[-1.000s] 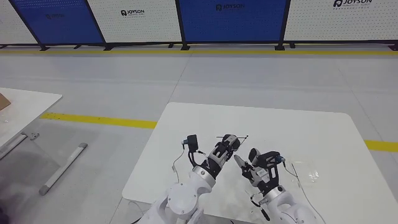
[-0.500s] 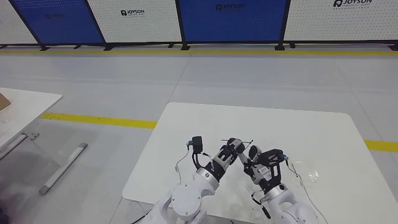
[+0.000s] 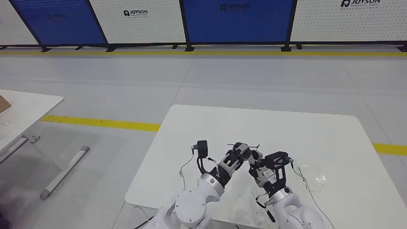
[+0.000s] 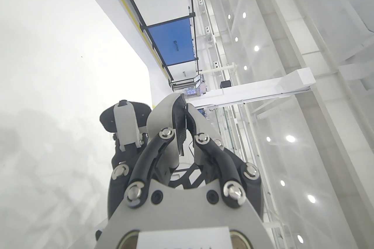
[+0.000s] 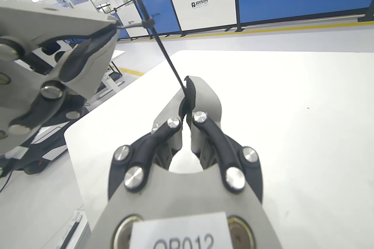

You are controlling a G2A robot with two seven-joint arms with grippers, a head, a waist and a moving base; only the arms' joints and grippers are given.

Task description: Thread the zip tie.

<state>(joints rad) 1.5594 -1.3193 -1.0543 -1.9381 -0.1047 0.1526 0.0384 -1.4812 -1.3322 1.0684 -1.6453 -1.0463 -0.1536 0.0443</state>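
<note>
Zip tie (image 5: 162,53) clamped in closed right fingers (image 5: 204,95), rising clear of counter (image 5: 277,86). Left fingers (image 5: 87,57) closed on pale strand (image 5: 131,26) ending at small block (image 5: 148,22) on the tie

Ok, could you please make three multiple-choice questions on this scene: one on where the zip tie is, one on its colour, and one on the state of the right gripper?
1. Where is the zip tie?
A. On the floor
B. Raised above the table, in the right gripper
C. Inside a box

2. What colour is the zip tie?
A. White
B. Yellow
C. Black

3. What is the state of the right gripper?
A. Shut on the zip tie
B. Wide open
C. Shut on nothing

Answers:
1 B: in the right wrist view it stands up from the fingertips, clear of the table.
2 C: its strap and head are black against the pale room.
3 A: the fingers meet, with the strap pinched between them.
</note>
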